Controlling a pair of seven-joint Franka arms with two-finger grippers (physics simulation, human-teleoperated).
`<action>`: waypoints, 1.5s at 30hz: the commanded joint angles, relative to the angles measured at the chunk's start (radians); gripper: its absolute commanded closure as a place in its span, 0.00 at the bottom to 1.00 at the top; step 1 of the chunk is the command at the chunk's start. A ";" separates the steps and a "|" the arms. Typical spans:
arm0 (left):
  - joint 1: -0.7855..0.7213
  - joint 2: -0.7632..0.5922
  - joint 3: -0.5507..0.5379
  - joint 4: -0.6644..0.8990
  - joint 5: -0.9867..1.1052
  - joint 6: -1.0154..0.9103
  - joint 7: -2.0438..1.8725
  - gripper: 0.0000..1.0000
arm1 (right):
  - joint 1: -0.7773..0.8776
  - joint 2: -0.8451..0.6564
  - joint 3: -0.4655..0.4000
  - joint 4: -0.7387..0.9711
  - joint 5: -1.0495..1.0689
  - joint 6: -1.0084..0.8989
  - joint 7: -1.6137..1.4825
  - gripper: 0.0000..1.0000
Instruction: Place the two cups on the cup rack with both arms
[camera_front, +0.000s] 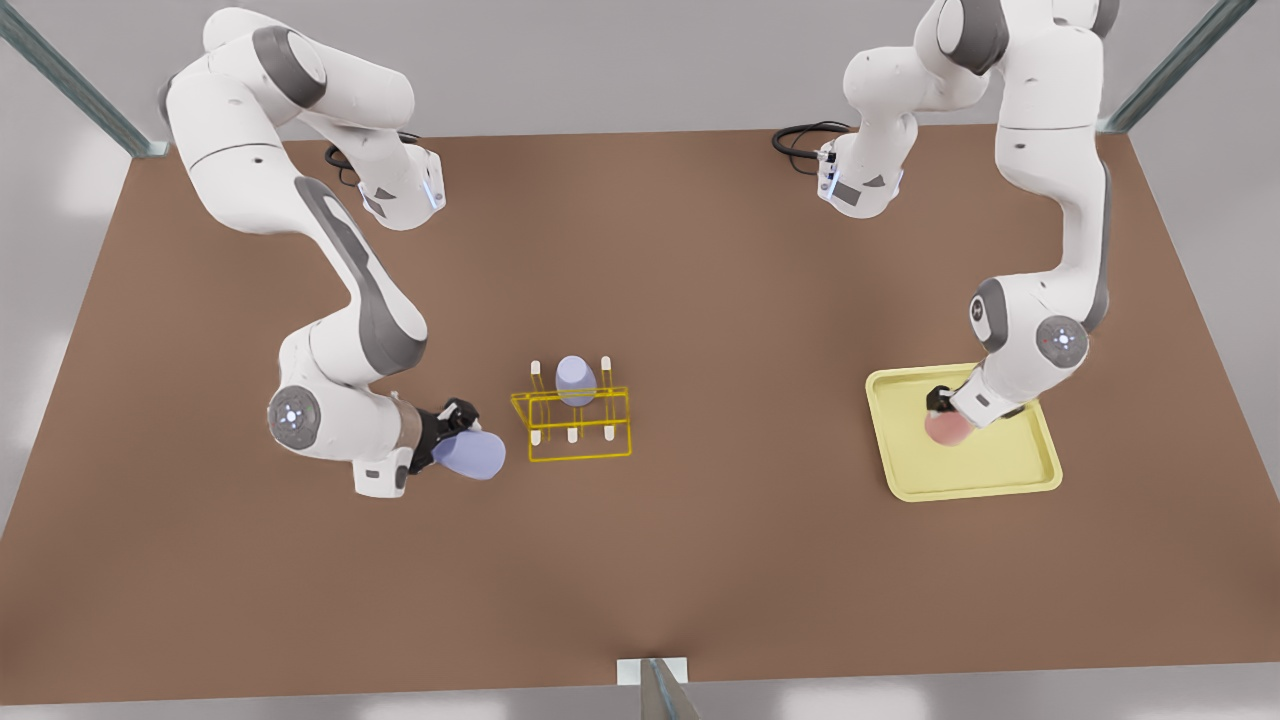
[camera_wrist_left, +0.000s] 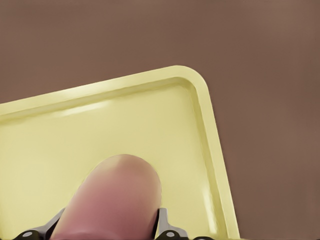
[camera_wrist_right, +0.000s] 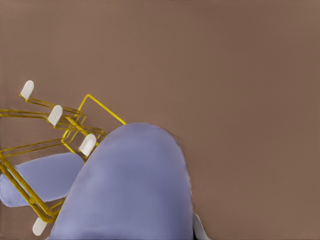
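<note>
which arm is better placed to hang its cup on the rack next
Right. The right gripper holds the lavender cup beside the cup rack; the left gripper holds the pink cup over the far yellow tray.

Probably a simulated robot lab: bare brown table (camera_front: 640, 560), metal struts (camera_front: 70, 80).

Lavender cup (camera_wrist_right: 130, 190), salmon-pink cup (camera_wrist_left: 112, 200), yellow wire rack (camera_front: 572, 425) with white-tipped pegs, pale-yellow tray (camera_front: 1040, 470), brown table (camera_front: 700, 300).
</note>
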 joint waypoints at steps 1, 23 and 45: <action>-0.038 -0.007 -0.026 0.011 -0.011 -0.012 -0.265 0.23 | 0.020 0.022 0.001 0.013 -0.006 0.006 0.130 0.39; -0.412 0.455 -0.350 1.014 -0.007 -0.615 -1.420 0.23 | 0.085 0.044 0.001 0.009 -0.007 -0.038 0.133 0.00; -0.526 0.619 -0.347 1.190 -0.005 -0.401 -1.497 0.13 | -0.018 -0.210 -0.386 0.271 -0.177 -0.471 0.299 0.00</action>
